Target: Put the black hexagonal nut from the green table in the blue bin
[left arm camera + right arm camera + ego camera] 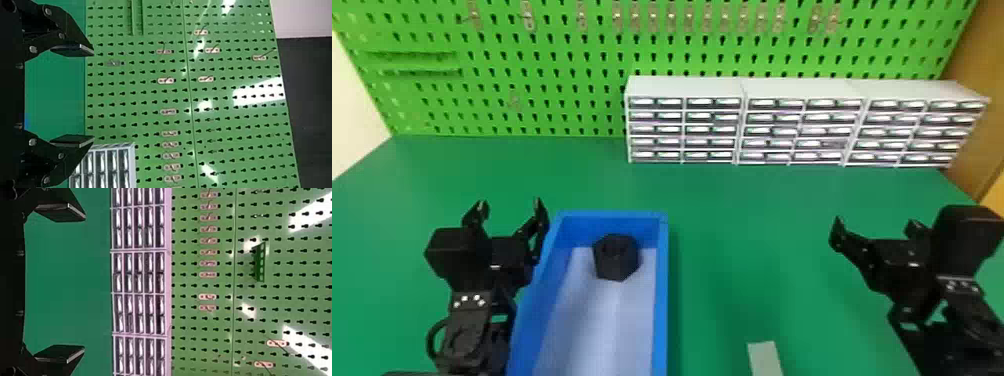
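In the head view we find the black hexagonal nut (616, 257) inside the blue bin (662, 295), resting on its pale floor near the far wall. We note the left gripper (509, 212) just beside the bin's left wall, fingers spread and holding nothing. We record the right gripper (874, 232) well apart from the bin, over the right part of the green table (732, 210) — likewise released and empty. Behind, we see white drawer units (682, 90) in front of a green pegboard (557, 55); a pale strip (765, 357) lies at the near edge.

In the left wrist view we observe the two fingers standing wide apart — nothing between them.

In the right wrist view we confirm the fingers parted, with green tabletop visible between them and the drawer units beyond.
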`<state>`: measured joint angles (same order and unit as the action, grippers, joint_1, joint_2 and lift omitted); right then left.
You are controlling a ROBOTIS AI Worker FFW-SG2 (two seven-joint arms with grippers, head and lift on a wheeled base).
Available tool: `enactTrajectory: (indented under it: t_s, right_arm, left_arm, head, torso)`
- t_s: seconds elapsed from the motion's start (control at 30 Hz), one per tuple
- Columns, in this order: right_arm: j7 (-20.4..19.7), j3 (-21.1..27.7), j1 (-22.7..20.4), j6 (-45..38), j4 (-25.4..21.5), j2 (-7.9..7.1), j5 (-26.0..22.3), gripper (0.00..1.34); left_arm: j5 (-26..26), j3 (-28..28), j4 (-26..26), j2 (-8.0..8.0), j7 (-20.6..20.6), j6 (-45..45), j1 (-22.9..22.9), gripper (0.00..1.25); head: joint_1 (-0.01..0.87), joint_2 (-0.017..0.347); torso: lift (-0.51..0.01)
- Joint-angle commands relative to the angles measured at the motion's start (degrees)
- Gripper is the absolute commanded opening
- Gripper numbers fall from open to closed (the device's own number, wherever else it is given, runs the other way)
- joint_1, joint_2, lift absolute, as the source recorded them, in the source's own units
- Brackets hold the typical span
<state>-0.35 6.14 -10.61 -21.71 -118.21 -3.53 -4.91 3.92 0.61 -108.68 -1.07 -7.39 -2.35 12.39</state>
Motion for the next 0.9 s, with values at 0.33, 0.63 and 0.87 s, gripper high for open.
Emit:
enactTrajectory:
  t_s: [0.33, 0.63, 0.87]
  right_arm:
    - [0.0, -1.4, 1.5, 0.0, 0.0, -1.04, 0.3, 1.22]
    - [0.0, -1.5, 1.8, 0.0, 0.2, -1.21, 0.5, 1.22]
    - [0.0, -1.8, 2.3, 0.0, 0.3, -1.47, 0.5, 1.22]
  left_arm:
    - [-2.8, 0.3, 1.5, 0.02, 0.0, 1.3, -1.3, 0.78]
    - [-2.8, 0.5, 1.6, 0.02, 0.8, 2.6, -1.8, 0.78]
    - [-3.3, 0.7, 1.8, 0.02, 1.5, 2.8, -2.5, 0.78]
  head:
    - [0.657, 0.057]
    - [0.657, 0.057]
    - [0.657, 0.057]
  torso:
    - [-0.095]
    - [-0.095]
    - [-0.095]
